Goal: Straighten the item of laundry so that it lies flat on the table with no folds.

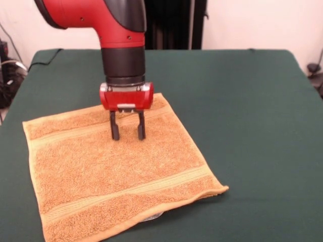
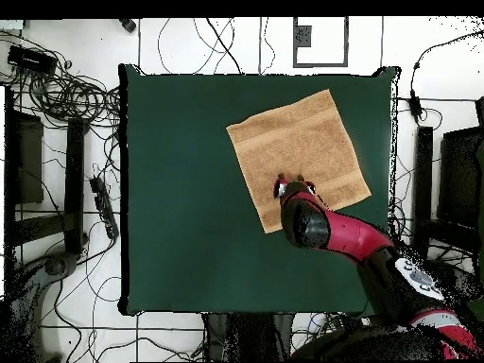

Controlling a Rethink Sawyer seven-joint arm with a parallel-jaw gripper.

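Gripper [image 1: 127,132] points down at a slant, two dark fingers parted with a clear gap, holding nothing; tips at or just above the pile, contact unclear. Beneath and around it the orange-tan towel [image 1: 121,171] lies spread flat on the green table [image 1: 252,111]. White label [image 1: 151,217] peeks from under the towel's edge farthest from the arm.

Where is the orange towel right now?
In the front view the towel lies spread on the green table, toward the left near corner, right under the open gripper.
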